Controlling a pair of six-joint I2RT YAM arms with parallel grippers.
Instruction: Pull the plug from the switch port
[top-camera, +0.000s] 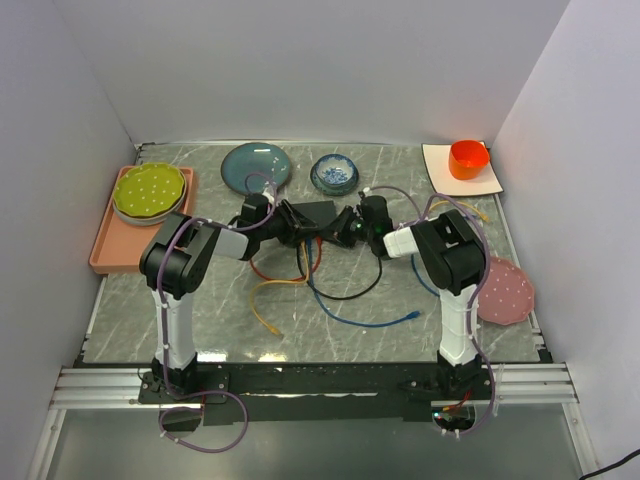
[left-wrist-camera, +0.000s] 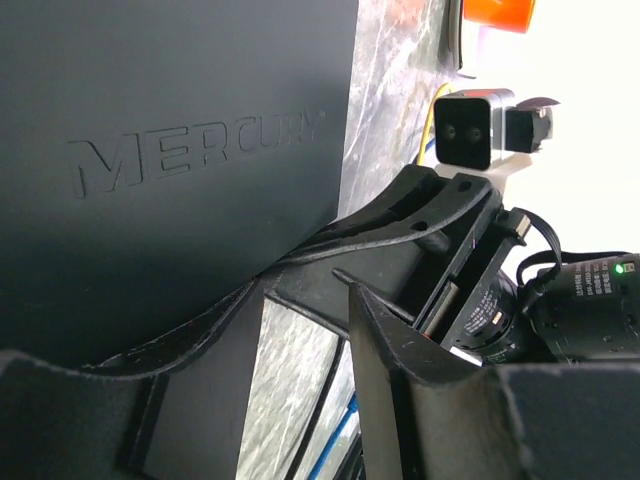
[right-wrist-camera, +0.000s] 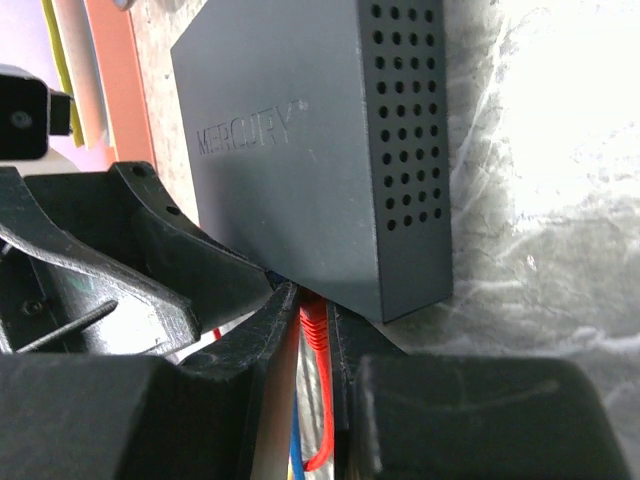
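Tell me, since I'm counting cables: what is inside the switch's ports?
A red plug enters the switch at its port edge. The sockets themselves are hidden by black fingers, so any other plugs cannot be seen.

Blk switch (right-wrist-camera: 290, 180) w/ dotted vent holes, red plug (right-wrist-camera: 313, 325), grey-veined marble table (top-camera: 330, 342).

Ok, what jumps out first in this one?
The left gripper and right gripper converge on the black switch at the table's centre, with red, orange, blue and black cables sprawled in front of it. In the right wrist view, a red plug sits between the right gripper's fingers at the switch's edge.
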